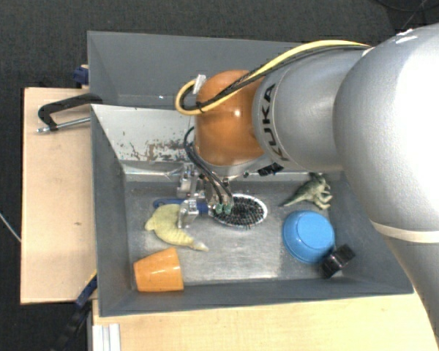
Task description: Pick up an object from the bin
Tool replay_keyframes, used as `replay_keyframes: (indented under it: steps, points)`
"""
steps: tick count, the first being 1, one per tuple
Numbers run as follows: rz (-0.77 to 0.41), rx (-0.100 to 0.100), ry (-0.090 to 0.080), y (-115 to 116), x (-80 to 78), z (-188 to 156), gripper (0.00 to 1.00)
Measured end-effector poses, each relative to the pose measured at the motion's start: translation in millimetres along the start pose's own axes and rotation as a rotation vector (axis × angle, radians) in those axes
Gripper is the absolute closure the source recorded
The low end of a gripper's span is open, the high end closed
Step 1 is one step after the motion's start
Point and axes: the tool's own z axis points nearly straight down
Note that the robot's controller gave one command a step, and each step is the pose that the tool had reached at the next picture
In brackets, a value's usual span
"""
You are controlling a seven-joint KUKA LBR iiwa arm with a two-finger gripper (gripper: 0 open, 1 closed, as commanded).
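The big silver arm (351,123) reaches in from the right and covers much of the grey bin's (106,218) far side. Its gripper (192,199) hangs at the top edge of the pale yellow, banana-like thing (170,225) left of centre. Open or closed? I cannot tell. Blue round tub (307,236) on the right, orange cup (159,271) front-left. A black round brush (243,212) sits half under the wrist, a green dinosaur (311,192) close against the arm, a small black cap (336,260) by the tub.

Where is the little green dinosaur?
In the camera view the green dinosaur is on the right side of the bin, just beyond the blue round cup and to the right of the black brush.
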Motion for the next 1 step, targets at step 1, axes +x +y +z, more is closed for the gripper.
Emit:
replay_keyframes:
  steps: [1]
  points:
    - [0.012, -0.005, -0.006, 24.3, -13.6, -108.7, 1.00]
